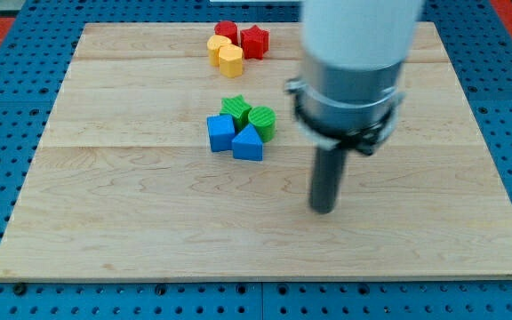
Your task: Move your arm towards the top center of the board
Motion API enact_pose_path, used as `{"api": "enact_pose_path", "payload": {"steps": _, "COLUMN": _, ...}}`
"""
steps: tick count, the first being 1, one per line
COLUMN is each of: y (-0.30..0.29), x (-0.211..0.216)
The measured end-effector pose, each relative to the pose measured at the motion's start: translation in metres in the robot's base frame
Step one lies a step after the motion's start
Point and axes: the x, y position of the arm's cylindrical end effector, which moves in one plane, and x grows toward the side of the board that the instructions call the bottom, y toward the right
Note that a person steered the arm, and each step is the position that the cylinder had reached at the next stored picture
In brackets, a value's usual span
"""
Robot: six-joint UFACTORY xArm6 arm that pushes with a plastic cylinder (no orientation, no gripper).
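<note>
board (105, 222) of pale wood, seen from above. my tip (324, 210) rests right of centre, a bare rod grasping nothing. board's top centre lies well above it, toward the view's top, where red and yellow blocks (236, 46) cluster.

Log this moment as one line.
task: go top center | my tip: right of center, right of blue and green blocks | red and yellow blocks: top center | touching: nothing

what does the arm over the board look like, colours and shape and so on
The arm is a wide, pale grey-white cylinder, blurred. Below it sits a darker grey collar with a black ring and small tabs. From there a straight dark rod narrows down to my tip. No cables or markings show.
</note>
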Motion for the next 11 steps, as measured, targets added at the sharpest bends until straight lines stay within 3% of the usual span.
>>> {"api": "enact_pose_path", "payload": {"steps": 1, "y": 0.063, "x": -0.062}}
{"api": "enact_pose_path", "payload": {"steps": 2, "y": 0.054, "x": -0.134}}
{"api": "enact_pose_path", "payload": {"steps": 3, "y": 0.045, "x": -0.107}}
{"api": "enact_pose_path", "payload": {"steps": 4, "y": -0.009, "x": -0.105}}
{"api": "enact_pose_path", "payload": {"steps": 5, "y": 0.015, "x": -0.107}}
{"api": "enact_pose_path", "payload": {"steps": 7, "y": 0.022, "x": -0.321}}
{"api": "enact_pose_path", "payload": {"steps": 9, "y": -0.037, "x": -0.33}}
{"api": "enact_pose_path", "payload": {"steps": 11, "y": -0.136, "x": -0.33}}
